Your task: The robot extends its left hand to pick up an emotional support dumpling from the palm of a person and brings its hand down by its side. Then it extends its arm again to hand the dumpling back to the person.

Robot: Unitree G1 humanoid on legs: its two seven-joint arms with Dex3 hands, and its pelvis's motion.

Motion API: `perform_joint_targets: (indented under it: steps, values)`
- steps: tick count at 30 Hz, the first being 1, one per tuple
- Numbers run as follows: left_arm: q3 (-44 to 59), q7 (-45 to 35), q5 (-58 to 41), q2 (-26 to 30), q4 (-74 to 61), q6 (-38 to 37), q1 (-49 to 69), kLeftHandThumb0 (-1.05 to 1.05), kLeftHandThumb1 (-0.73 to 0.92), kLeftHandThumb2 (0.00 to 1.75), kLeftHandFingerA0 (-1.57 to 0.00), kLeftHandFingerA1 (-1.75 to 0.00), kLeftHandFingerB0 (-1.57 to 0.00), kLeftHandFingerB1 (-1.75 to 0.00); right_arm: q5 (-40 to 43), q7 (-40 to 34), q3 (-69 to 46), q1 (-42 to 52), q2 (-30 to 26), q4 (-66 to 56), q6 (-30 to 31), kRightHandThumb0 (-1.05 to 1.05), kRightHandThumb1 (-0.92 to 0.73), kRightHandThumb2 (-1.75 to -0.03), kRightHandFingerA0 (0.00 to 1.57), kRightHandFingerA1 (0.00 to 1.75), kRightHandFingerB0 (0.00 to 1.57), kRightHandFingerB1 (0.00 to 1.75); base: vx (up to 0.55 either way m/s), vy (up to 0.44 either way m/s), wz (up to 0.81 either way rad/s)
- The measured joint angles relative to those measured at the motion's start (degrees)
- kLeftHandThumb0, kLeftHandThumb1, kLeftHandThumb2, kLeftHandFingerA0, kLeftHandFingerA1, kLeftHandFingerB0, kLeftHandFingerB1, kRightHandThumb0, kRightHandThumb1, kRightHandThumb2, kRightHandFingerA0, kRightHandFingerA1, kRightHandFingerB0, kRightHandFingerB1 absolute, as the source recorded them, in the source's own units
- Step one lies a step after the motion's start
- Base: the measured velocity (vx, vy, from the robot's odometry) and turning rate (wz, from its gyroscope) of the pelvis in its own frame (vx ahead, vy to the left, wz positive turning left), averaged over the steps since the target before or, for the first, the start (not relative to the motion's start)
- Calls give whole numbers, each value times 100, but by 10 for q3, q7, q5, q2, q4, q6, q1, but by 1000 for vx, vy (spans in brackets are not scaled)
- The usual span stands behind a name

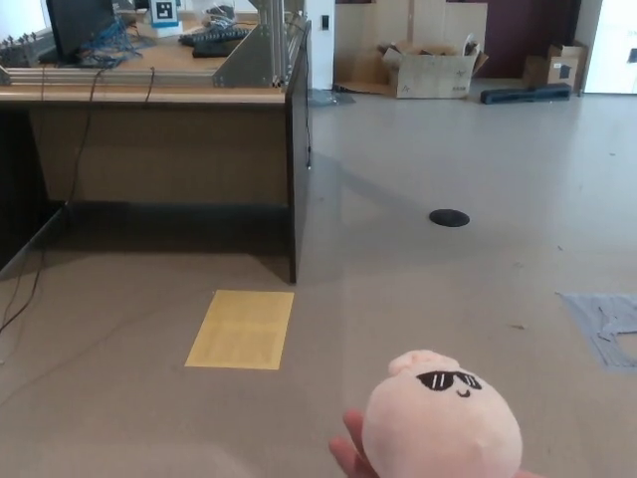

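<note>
A pale pink plush dumpling [441, 416] with black sunglasses and a small smile sewn on rests on a person's palm [350, 453] at the bottom edge of the head view, right of centre. Only a few fingertips of that palm show beside the toy. Neither of my hands nor any part of my arms shows in this view.
A wooden desk [159, 100] with a monitor, cables and a metal frame stands at the upper left. A yellow sheet [242, 329] lies on the grey floor before it. A dark floor disc [449, 217] sits mid-right, grey tape [607, 324] at the right, cardboard boxes [433, 70] far back.
</note>
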Motion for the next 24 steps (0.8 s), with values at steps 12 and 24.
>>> perform_joint_targets:
  steps: [12,24]
  values:
    - [76,-91,-76,20,-22,-30,-67,-72,43,77,0,-1,0,0,22,30,-18,-50,-8,37,-87,-75,-80,-64,47,40,40,35,0,0,0]
    - [106,-203,-135,149,-81,-7,-240,-80,46,56,0,0,0,0,24,34,-19,-92,-8,46,-96,-77,-80,-64,47,40,40,36,0,0,0]
